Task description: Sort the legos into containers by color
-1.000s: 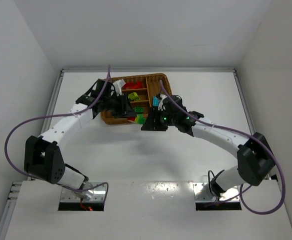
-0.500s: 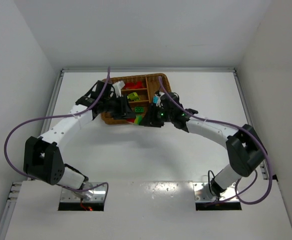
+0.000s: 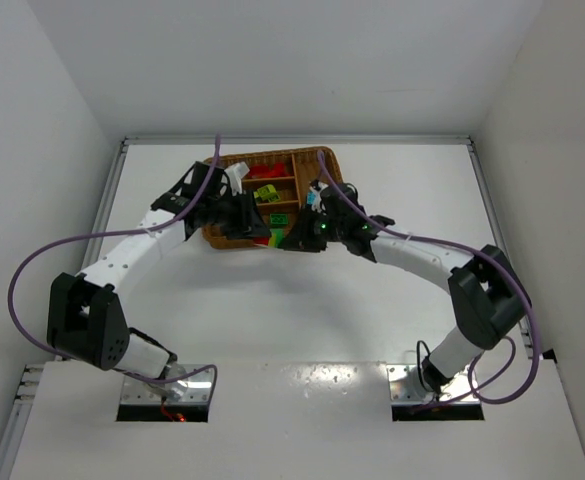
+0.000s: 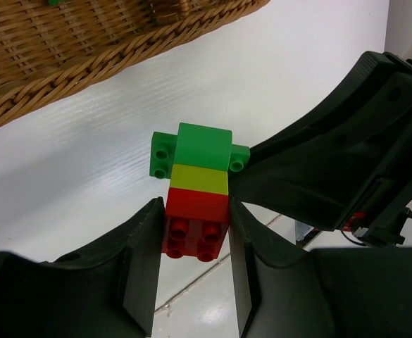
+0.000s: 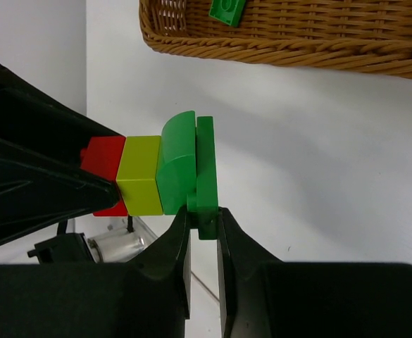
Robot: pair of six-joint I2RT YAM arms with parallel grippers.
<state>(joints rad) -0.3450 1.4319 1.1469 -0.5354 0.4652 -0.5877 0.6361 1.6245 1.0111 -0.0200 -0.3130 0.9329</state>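
Note:
A stack of legos hangs between both grippers just in front of the wicker tray (image 3: pixel 327 160). It is made of a red brick (image 4: pixel 197 211), a yellow-green brick (image 4: pixel 200 179), a rounded green brick (image 4: pixel 203 146) and a flat green plate (image 5: pixel 206 169). My left gripper (image 4: pixel 194 215) is shut on the red brick. My right gripper (image 5: pixel 202 217) is shut on the edge of the green plate. In the top view the stack (image 3: pixel 279 237) sits between the left gripper (image 3: pixel 262 228) and the right gripper (image 3: pixel 297 234). The tray holds red (image 3: pixel 257 175), yellow-green (image 3: pixel 267 192) and cyan (image 3: pixel 312 200) legos.
The tray's woven wall (image 4: pixel 65 42) is close behind the stack, and it also shows in the right wrist view (image 5: pixel 297 42) with a flat green lego (image 5: pixel 227 8) inside. White walls enclose the table on three sides.
My right gripper has moved a little left and toward the tray, closing onto the stack's green end. The left arm has barely moved.

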